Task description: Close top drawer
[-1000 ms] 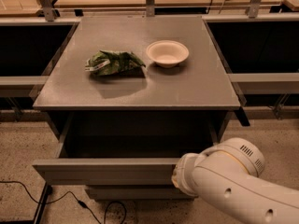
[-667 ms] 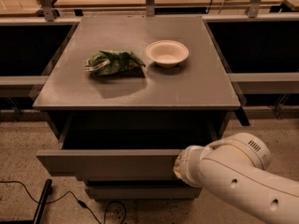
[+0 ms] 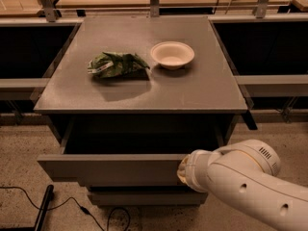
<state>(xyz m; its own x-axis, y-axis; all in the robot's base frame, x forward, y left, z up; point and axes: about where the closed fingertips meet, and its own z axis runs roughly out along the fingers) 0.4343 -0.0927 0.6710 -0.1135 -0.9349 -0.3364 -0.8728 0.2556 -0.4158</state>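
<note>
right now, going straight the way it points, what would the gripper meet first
The flat front of the top drawer: the gripper sits at its right part, apparently touching, depth unclear.

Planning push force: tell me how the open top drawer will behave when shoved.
The top drawer probably slides as one stiff piece: its wide flat front looks rigid. The gripper is at the front's right part, so an off-centre push might skew it.
</note>
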